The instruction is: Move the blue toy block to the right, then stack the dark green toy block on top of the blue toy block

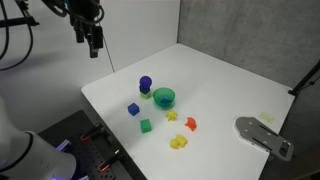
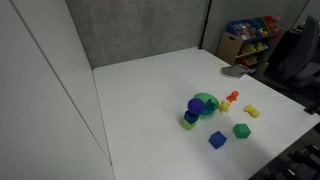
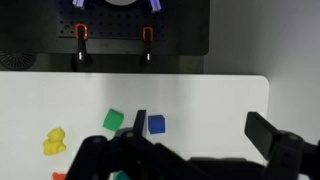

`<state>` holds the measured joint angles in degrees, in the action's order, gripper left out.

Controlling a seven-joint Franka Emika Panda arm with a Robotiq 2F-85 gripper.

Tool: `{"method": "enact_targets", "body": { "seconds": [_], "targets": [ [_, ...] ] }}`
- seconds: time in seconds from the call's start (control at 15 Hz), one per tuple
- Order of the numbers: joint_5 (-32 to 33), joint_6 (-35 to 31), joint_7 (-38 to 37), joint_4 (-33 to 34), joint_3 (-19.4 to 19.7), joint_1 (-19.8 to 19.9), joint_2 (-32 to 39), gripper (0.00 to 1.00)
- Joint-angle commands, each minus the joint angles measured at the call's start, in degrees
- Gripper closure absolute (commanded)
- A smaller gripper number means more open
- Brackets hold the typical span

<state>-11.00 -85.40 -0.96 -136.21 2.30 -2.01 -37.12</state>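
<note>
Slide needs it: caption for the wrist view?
Wrist view: open tool over white table, blue toy block beside dark green toy block, yellow pieces at left.

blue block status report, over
Claw open, empty, high up, clear of the blocks. Blue block and dark green block apart, not stacked. Teal bowl close by; nothing on either block.

Dark green toy block (image 3: 113, 120) and blue toy block (image 3: 156, 123) near each other on white table (image 3: 210, 95), yellow piece (image 3: 53, 142) farther off.
</note>
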Motion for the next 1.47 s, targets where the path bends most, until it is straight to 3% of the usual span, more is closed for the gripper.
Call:
{"method": "enact_targets", "body": {
  "seconds": [0.0,0.2,0.33,0.93,1.4],
  "targets": [
    [-0.34,0.21,0.47,0.14,-0.75,1.02,0.05,0.00],
    [-0.34,0.21,0.48,0.14,-0.75,1.02,0.04,0.00],
    [0.51,-3.48,-1.61,0.25,-1.94,1.95,1.02,0.00],
    [1.89,-24.63,-5.58,-3.54,-4.88,3.10,10.01,0.00],
    [7.78,-42.49,-9.26,-10.94,-7.97,2.41,21.77,0.00]
  ]
}}
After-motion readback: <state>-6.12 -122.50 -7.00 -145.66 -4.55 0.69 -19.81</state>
